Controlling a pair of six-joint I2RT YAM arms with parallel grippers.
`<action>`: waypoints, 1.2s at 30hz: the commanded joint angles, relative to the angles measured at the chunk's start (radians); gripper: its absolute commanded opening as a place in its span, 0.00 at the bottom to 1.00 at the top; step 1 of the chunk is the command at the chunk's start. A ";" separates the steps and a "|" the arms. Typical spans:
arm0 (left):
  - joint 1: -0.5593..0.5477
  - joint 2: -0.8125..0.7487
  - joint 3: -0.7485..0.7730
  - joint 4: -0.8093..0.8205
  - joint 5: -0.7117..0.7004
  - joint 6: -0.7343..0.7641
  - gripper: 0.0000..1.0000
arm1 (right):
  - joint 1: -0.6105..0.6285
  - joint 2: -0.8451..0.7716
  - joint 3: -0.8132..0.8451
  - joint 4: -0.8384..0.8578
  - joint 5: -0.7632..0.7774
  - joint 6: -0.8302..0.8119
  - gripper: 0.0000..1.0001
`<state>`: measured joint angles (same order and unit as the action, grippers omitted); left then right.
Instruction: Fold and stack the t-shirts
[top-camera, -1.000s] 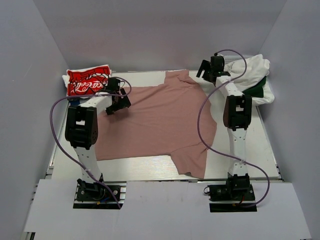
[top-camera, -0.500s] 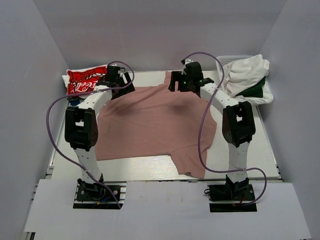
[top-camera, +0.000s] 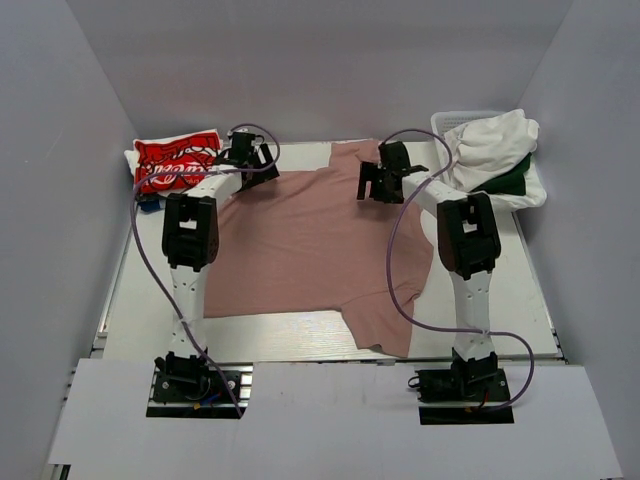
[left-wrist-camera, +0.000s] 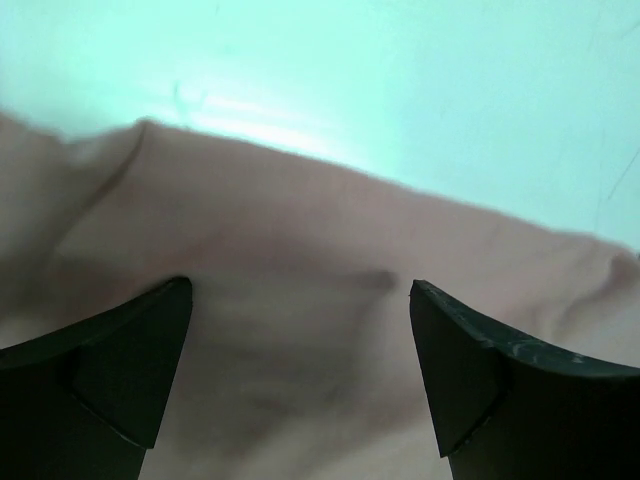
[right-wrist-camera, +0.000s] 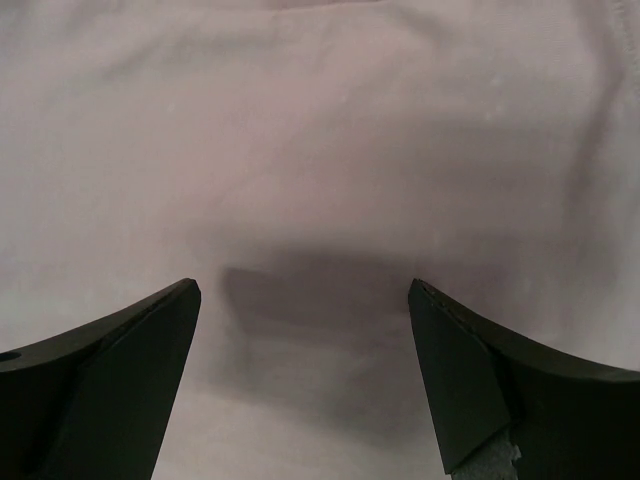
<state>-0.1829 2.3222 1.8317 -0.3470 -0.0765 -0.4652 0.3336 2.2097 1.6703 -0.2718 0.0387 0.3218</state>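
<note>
Dusty-pink cloth covers the middle of the table (top-camera: 525, 300): the pink t-shirt (top-camera: 310, 250) lies spread flat, one sleeve reaching toward the near edge. The left gripper (top-camera: 250, 156) is at this shirt's far-left corner. In the left wrist view its jaws stand wide apart with nothing between them, above the cloth's far hem and the bare tabletop beyond. The right gripper (top-camera: 385, 180) is over the shirt's far part, right of its middle, jaws likewise spread and empty, with its shadow on the fabric below. Whether either one touches the cloth cannot be told. Left of the pink shirt lies the folded red t-shirt (top-camera: 175, 162) with white script. To its far right, white t-shirts (top-camera: 495, 142) and a dark green t-shirt (top-camera: 515, 182) are heaped on the white basket (top-camera: 462, 115).
</note>
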 joint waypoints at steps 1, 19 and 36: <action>0.002 0.075 0.110 -0.018 0.033 -0.019 1.00 | -0.040 0.070 0.045 -0.078 0.027 0.045 0.90; -0.007 0.140 0.294 0.055 0.141 -0.079 1.00 | -0.150 0.231 0.491 -0.254 0.003 -0.114 0.90; -0.015 -1.042 -0.923 -0.203 -0.210 -0.358 1.00 | 0.113 -0.804 -0.661 0.177 0.101 0.049 0.90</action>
<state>-0.2173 1.4101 1.0828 -0.4606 -0.1116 -0.6693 0.4679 1.4815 1.1618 -0.1604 0.0822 0.2512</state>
